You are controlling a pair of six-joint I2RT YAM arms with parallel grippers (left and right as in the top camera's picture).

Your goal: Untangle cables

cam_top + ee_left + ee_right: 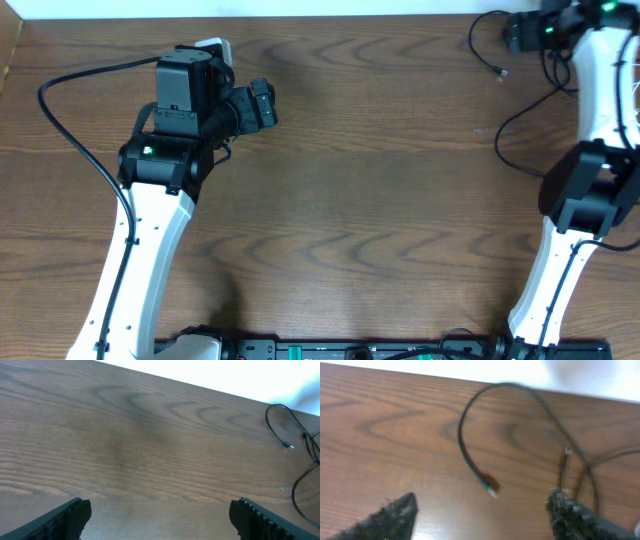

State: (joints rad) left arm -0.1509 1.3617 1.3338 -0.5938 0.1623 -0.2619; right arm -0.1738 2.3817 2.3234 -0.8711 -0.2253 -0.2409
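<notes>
Cables: thin black cables lie loose on the table's far right corner, close to the right arm and well apart from the left arm.
Shape and axis: in the right wrist view one cable bends into an open hook. Its arc sits toward the far edge of the table and its free length runs back toward the camera.
Plug end: the plug end lies flat on the wood, pointing toward the camera and slightly right.
Other strands: more black strands cross and run down past the right finger; I cannot tell whether they touch it.
Right claw: the right claw has its fingers spread wide, holding nothing, with the plug end just beyond the gap.
Left claw: the left claw is spread wide over bare wood and holds nothing.
Table: dark brown wood with bold grain.
Room: a white strip shows past the far edge.
</notes>
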